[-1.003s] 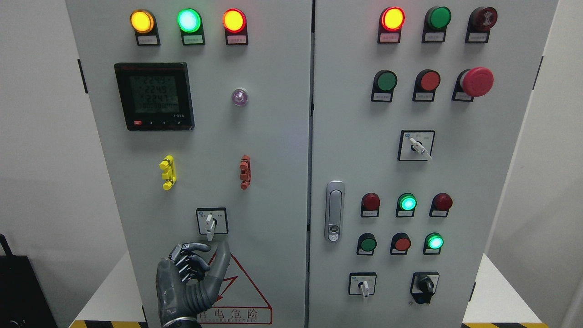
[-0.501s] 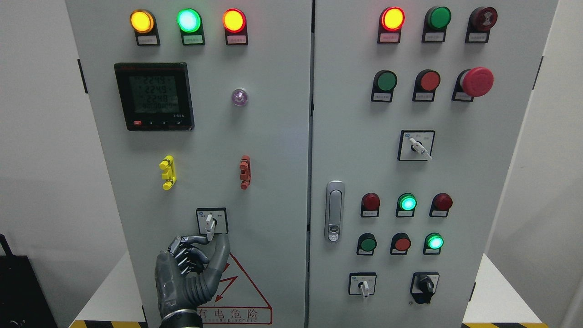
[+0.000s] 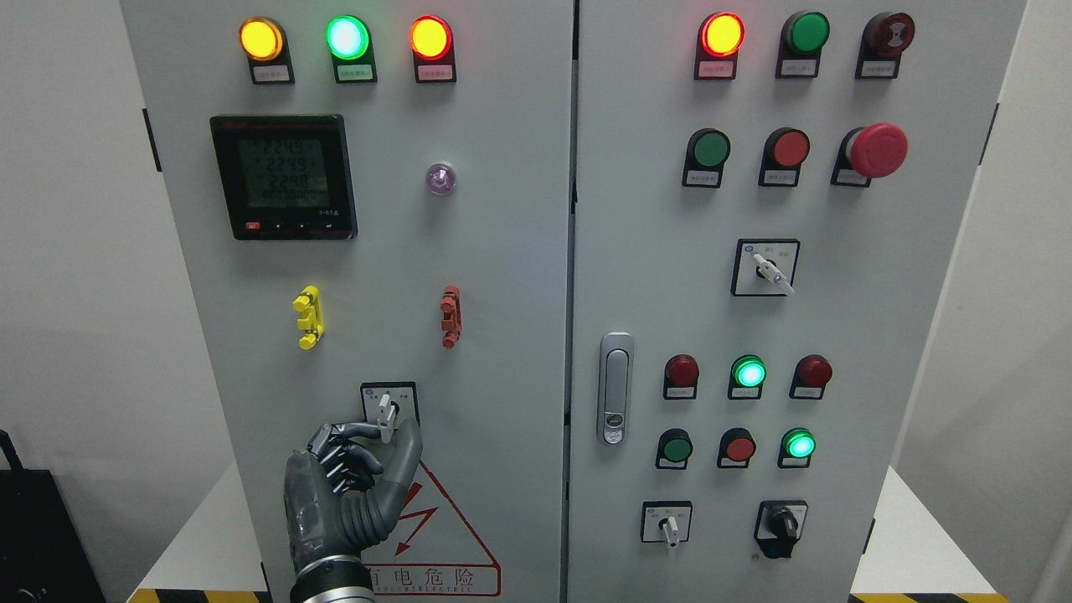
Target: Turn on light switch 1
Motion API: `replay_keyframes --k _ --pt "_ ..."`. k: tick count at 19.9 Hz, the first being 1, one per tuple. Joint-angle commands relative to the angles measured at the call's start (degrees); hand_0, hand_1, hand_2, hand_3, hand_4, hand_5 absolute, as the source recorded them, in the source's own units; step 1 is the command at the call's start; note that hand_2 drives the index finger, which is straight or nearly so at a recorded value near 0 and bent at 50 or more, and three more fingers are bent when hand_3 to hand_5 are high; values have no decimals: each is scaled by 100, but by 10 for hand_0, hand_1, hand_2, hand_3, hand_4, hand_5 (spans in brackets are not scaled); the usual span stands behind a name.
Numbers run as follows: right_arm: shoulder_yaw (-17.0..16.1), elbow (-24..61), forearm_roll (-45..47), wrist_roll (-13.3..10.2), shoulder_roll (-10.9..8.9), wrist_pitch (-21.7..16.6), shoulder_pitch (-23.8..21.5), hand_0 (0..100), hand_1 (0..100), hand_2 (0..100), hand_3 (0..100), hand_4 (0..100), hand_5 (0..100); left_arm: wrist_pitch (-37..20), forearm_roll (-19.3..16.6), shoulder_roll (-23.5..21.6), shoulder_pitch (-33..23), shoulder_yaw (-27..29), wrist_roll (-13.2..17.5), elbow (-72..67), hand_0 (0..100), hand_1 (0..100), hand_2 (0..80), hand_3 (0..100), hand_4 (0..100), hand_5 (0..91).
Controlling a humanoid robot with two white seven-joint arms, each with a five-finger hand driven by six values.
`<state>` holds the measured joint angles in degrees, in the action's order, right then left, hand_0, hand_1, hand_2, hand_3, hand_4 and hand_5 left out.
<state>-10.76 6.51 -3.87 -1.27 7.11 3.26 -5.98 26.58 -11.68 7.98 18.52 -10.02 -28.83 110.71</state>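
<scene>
Overhead — grey cabinet [image 3: 502, 251], white wall [image 3: 67, 251].

Cabinet door [image 3: 502, 251]: matt grey painted metal. Robot hand [image 3: 347, 494]: dark, semi-gloss plastic segments. Latch [image 3: 615, 388], right of the hand: shiny chromed metal. Meter screen [image 3: 285, 176], above: glossy black plastic.

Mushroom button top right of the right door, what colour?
Red. The mushroom button shows clearly in the head view, the only one.

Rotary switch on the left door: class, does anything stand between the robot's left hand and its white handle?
Nothing visible does. The left hand sits just below the rotary switch, index finger and thumb reaching its white handle; only bare cabinet door surrounds them.
</scene>
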Motion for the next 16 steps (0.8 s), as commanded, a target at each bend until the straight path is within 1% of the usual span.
replay_keyframes --k 1,6,10,16 --pt "4 0 0 4 -8 -1 0 0 0 0 0 0 0 110 -1 28 108 18 1 3 115 688 563 904 909 802" --pt "4 0 0 4 1 -1 0 0 0 0 0 0 0 145 -1 28 143 18 9 3 117 688 575 910 912 803" --pt "-5 0 0 4 1 -1 0 0 0 0 0 0 0 233 -1 28 143 18 9 3 119 691 584 943 920 806" --pt "-5 0 0 4 1 -1 0 0 0 0 0 0 0 242 -1 28 134 18 9 12 123 693 590 953 924 810"
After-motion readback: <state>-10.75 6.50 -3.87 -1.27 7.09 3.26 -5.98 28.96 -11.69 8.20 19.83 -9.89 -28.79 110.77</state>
